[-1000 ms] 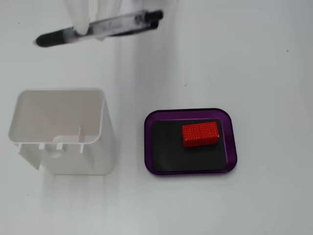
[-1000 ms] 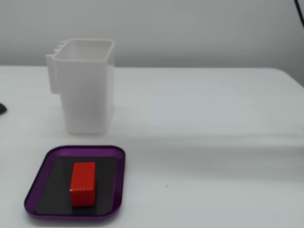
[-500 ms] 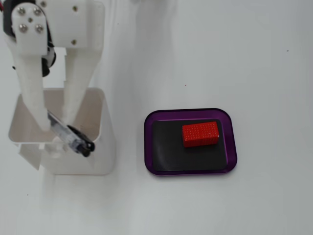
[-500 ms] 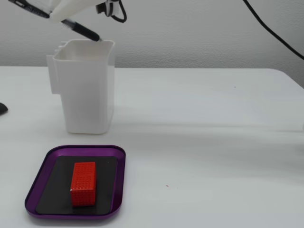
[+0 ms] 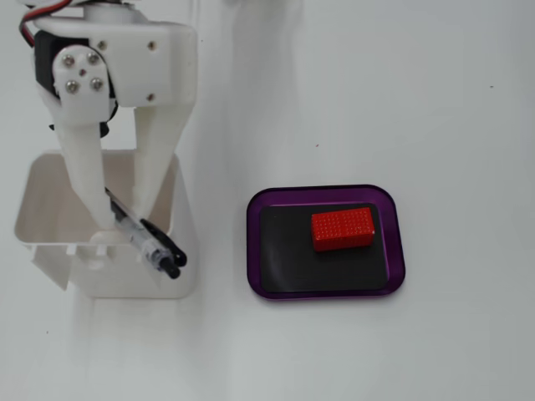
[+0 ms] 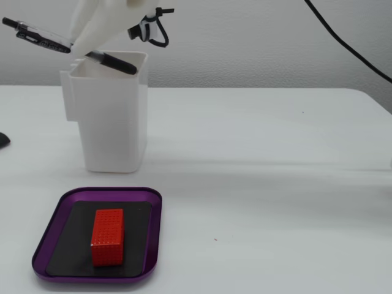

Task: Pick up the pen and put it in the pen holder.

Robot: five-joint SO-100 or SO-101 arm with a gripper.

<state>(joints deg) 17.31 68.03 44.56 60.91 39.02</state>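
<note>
On the white table (image 5: 435, 92) stands the tall white pen holder (image 6: 110, 128), beside a purple-rimmed tray (image 5: 396, 242) carrying a red block (image 5: 343, 229); above the holder's open top, the gripper (image 5: 117, 219) clamps the pen (image 5: 144, 242), tilted, black tip lowest over the opening

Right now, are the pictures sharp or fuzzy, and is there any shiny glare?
In the fixed view from above, the pen, gripper and red block look sharp, with the white table bright and nearly shadowless. In the fixed view from the side, the pen holder is crisp, with soft shadows and no strong glare.
</note>
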